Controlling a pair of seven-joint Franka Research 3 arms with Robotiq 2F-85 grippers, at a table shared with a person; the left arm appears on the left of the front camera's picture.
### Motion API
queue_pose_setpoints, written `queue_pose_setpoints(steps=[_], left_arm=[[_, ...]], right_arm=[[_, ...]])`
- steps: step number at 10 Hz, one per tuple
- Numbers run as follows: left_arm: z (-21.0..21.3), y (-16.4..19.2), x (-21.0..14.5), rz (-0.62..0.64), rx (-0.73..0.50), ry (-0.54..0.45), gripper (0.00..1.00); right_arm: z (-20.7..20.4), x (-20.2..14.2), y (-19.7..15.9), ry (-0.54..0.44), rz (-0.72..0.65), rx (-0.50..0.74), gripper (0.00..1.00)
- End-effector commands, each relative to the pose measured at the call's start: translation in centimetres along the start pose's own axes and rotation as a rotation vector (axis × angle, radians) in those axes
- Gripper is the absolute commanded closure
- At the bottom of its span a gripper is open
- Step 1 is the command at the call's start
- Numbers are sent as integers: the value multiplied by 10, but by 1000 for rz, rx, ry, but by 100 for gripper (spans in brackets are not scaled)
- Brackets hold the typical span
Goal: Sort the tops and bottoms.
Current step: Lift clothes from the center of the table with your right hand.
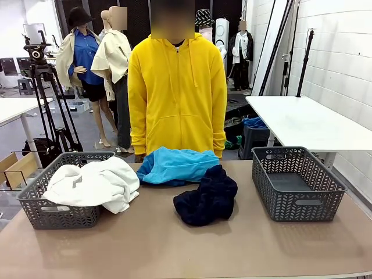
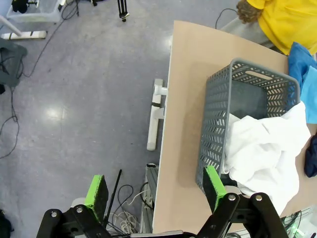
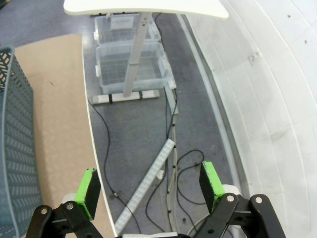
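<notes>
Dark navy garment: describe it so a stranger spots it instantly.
On the tan tabletop, between the two grey lattice plastic baskets, lies a crumpled very dark navy fabric heap. It touches the bright blue fabric garment behind it, and alone looks almost black.

Two baskets (image 1: 58, 215), perhaps four garments (image 1: 174, 165)

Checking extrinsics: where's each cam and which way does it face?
Front: on the robot's side, facing across the table at the person, whose torso shows.
Left wrist: above the table's left end, looking down at the left basket and floor; open left gripper at bottom.
Right wrist: past the table's right end, looking down at floor; open right gripper at bottom.
Shared: front and left wrist, the white shirt; front and right wrist, the right basket.
</notes>
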State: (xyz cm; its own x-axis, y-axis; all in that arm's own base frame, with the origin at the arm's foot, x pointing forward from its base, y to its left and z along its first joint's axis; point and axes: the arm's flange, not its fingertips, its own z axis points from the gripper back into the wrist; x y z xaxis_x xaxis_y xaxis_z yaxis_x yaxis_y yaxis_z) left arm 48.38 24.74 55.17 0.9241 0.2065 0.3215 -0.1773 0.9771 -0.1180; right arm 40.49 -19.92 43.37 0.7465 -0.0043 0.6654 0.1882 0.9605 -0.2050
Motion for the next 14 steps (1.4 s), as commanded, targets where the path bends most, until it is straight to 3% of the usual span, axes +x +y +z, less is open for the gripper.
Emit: queue_pose_setpoints(steps=[1, 5, 8, 10, 12, 14], left_arm=[[1, 1, 0, -2, 6, 0, 0], [1, 1, 0, -2, 6, 0, 0], [1, 1, 0, -2, 6, 0, 0], [1, 1, 0, -2, 6, 0, 0], [1, 1, 0, -2, 6, 0, 0], [1, 1, 0, -2, 6, 0, 0]], right_arm=[[-1, 37, 20, -49, 49, 49, 0], [59, 175, 114, -326, 273, 283, 0], [106, 226, 186, -399, 367, 502, 0], [129, 238, 232, -348, 443, 671, 0], [131, 227, 284, -244, 541, 813, 0], [109, 202, 340, -28, 633, 937, 0]])
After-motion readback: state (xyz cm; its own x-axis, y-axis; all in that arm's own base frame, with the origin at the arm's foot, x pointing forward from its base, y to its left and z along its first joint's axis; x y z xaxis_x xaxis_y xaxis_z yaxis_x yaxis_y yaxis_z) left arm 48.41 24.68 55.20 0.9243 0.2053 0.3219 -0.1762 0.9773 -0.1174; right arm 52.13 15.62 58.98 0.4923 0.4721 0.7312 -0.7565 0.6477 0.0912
